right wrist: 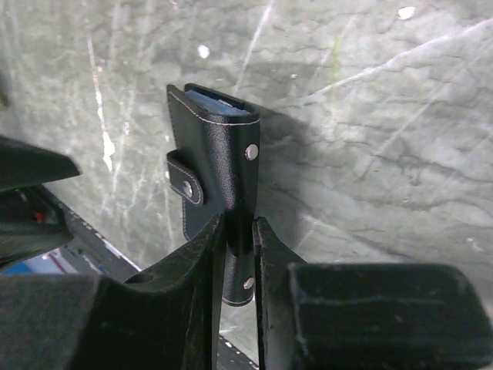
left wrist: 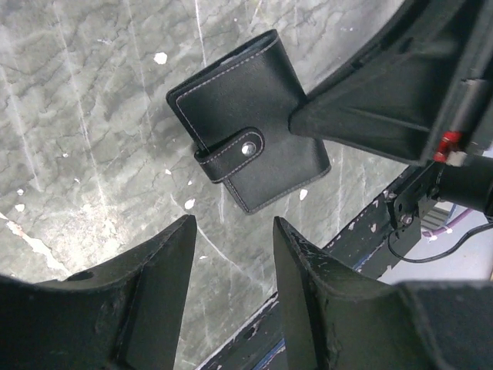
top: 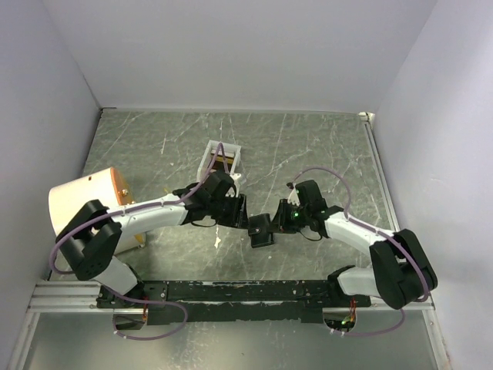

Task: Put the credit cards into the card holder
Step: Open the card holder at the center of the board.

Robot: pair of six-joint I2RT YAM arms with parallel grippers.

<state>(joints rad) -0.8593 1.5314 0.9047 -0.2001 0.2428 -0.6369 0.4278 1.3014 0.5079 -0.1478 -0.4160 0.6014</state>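
The card holder (top: 259, 231) is a black wallet, folded shut with its snap strap fastened. In the right wrist view a strip of pale blue lining shows at the far end of the card holder (right wrist: 219, 154). My right gripper (right wrist: 239, 222) is shut on its near edge, one finger on each face. In the left wrist view the card holder (left wrist: 246, 131) lies just beyond my left gripper (left wrist: 233, 223), which is open with only table between its fingers. Something tan that may be the credit cards (top: 220, 160) shows in a white box; too small to be sure.
The white box (top: 209, 158) stands behind the two grippers at mid-table. A large pale cylinder (top: 81, 202) lies at the left by the left arm. A dark rail (top: 231, 291) runs along the near edge. Walls close in on three sides.
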